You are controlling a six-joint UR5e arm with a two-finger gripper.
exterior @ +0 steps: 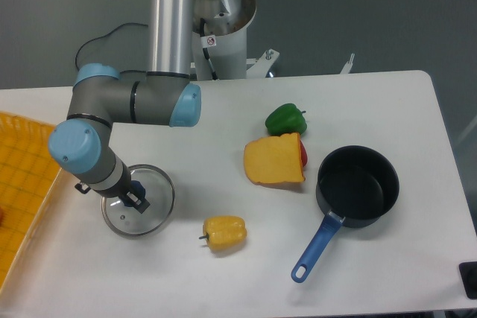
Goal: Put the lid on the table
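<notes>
Lower left, lid (139, 200) lies flat on table (387, 273); gripper (136, 199) pinches its knob, seemingly about to release.

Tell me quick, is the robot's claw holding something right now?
Gripper: closed on the dark knob of the glass lid, which is low at the white table; whether the lid rests on it cannot be told.

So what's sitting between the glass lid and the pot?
In the camera view, a yellow pepper lies on the table between the lid and the pot, nearer the lid.
</notes>
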